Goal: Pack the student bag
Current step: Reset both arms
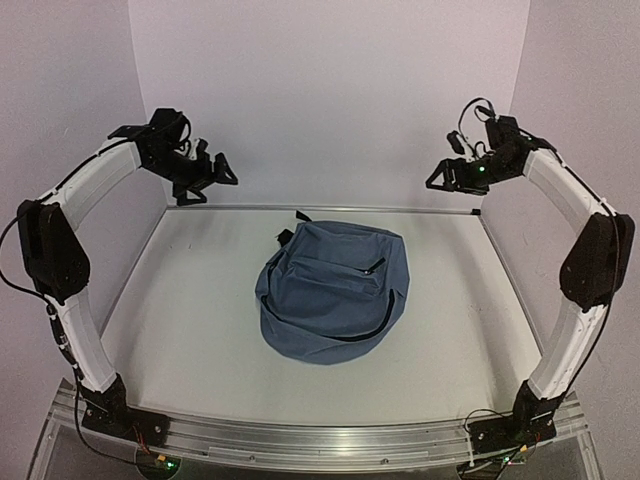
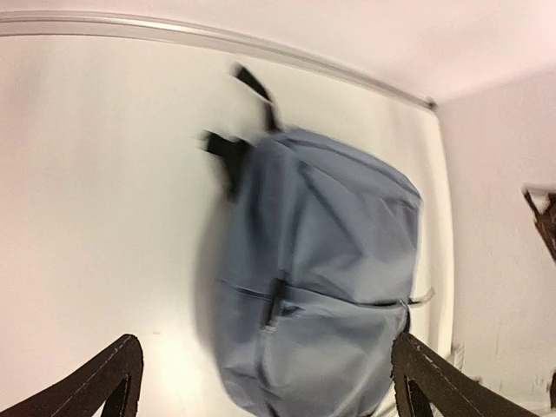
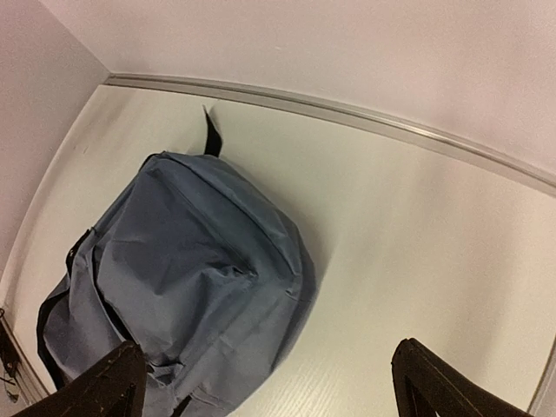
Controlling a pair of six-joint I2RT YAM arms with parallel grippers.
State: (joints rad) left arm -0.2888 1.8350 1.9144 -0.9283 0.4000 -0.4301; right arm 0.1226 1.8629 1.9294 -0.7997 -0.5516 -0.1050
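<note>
Student bag (image 1: pixel 330 290) lay flat at the middle of the table (image 1: pixel 190 340), front side up, black top handle toward the back wall. Left end effector (image 1: pixel 212 185) hung high at far left, fingers apart, well clear of the bag. Right end effector (image 1: pixel 450 183) was the same at far right.

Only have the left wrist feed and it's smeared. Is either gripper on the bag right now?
Observer: No. From the top camera, the left gripper hangs high near the far left corner, apart from the bag.
Operator: Right arm?
Observer: The right gripper is up near the far right corner, jaws open, holding nothing.
Operator: Where's the bag relative to both arms?
Observer: It lies flat on the table, roughly midway between the two arms.
</note>
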